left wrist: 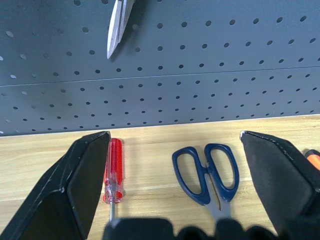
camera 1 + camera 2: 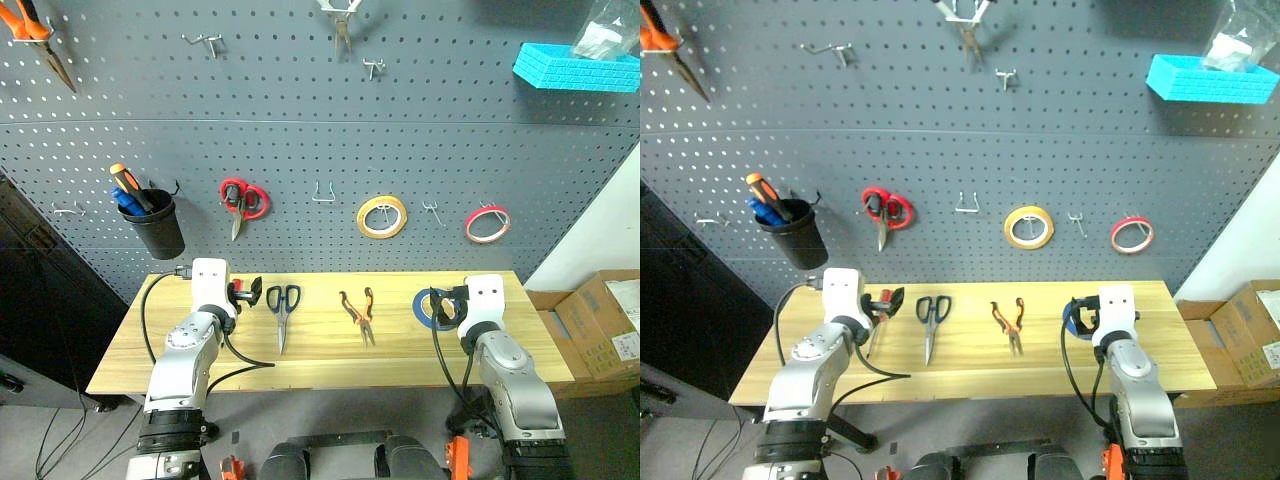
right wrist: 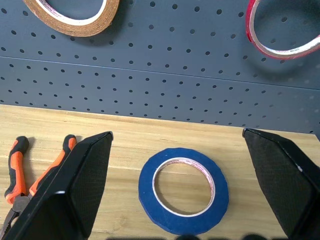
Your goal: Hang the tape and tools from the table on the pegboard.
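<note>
Both grippers, left gripper (image 1: pixel 170 175) and right gripper (image 3: pixel 177 185), gape wide, holding nothing; red-handled screwdriver (image 1: pixel 113 170), dark-handled scissors (image 2: pixel 282 312) and pliers (image 2: pixel 358 315) each lie lengthwise toward the pegboard (image 2: pixel 300 130), handles nearest it; one blue tape (image 3: pixel 183 190) lies flat on the pale wooden table (image 2: pixel 320 355).

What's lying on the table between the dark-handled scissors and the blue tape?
The orange-and-black pliers lie on the table between the scissors and the blue tape, apart from both; the left eye view shows this.
</note>
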`<state>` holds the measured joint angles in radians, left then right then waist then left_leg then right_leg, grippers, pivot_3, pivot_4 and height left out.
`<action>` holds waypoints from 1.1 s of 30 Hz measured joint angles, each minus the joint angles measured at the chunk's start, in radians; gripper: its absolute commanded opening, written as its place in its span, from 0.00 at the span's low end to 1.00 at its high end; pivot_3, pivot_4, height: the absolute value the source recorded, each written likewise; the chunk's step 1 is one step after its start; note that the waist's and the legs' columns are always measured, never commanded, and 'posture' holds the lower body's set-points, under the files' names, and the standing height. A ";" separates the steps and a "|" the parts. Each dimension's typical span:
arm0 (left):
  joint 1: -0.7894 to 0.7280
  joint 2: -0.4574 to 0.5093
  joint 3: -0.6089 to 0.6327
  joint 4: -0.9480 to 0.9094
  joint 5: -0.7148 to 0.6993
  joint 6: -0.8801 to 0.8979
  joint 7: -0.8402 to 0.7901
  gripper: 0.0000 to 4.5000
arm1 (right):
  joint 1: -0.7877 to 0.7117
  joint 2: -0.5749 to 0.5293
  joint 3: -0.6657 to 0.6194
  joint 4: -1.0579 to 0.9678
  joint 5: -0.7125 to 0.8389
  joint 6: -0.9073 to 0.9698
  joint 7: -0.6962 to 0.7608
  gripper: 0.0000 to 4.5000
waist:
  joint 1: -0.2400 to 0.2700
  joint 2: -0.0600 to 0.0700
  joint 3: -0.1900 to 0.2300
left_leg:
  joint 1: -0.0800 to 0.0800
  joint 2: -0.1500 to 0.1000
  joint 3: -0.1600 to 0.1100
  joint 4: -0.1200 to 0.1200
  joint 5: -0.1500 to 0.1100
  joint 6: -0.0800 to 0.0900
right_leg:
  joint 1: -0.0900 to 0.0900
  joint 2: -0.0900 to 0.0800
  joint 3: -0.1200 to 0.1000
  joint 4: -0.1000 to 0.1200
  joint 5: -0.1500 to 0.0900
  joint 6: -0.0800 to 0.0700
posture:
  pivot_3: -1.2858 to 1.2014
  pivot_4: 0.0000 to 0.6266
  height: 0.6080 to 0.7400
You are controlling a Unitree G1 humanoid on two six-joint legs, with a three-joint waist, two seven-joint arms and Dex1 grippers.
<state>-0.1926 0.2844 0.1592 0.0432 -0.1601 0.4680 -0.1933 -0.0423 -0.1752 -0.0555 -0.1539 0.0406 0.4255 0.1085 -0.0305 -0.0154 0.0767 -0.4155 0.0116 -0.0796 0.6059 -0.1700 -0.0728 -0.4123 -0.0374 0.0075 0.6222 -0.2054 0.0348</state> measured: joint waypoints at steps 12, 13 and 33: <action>0.000 0.002 0.004 0.000 0.005 -0.002 0.006 0.99 | 0.018 0.000 0.000 -0.001 -0.008 0.002 -0.007 1.00 | 0.000 0.000 0.000 | 0.000 0.000 0.000 0.000 0.000 0.000 | 0.000 0.000 0.000 0.000 0.000 0.000 | 0.53 0.04 1.00; 0.000 0.002 0.004 0.000 0.005 -0.002 0.007 0.99 | 0.017 0.000 0.000 -0.001 -0.010 0.002 -0.009 1.00 | 0.000 0.000 0.000 | 0.000 0.000 0.000 0.000 0.000 0.000 | 0.000 0.000 0.000 0.000 0.000 0.000 | 0.53 0.04 1.00; -0.083 -0.073 -0.092 -0.120 -0.096 0.185 -0.083 0.99 | 0.001 -0.171 -0.001 -0.114 0.044 0.228 0.129 1.00 | 0.002 0.000 0.064 | -0.002 0.000 0.000 0.003 0.000 0.000 | 0.000 -0.001 0.001 0.000 0.000 0.000 | 0.52 0.25 1.00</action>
<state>-0.2753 0.2110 0.0669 -0.0764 -0.2557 0.6535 -0.2760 -0.0409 -0.3466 -0.0569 -0.2683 0.0841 0.6538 0.2377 -0.0280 -0.0158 0.1408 -0.4172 0.0116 -0.0794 0.6088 -0.1699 -0.0726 -0.4125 -0.0381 0.0081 0.6221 -0.2054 0.0348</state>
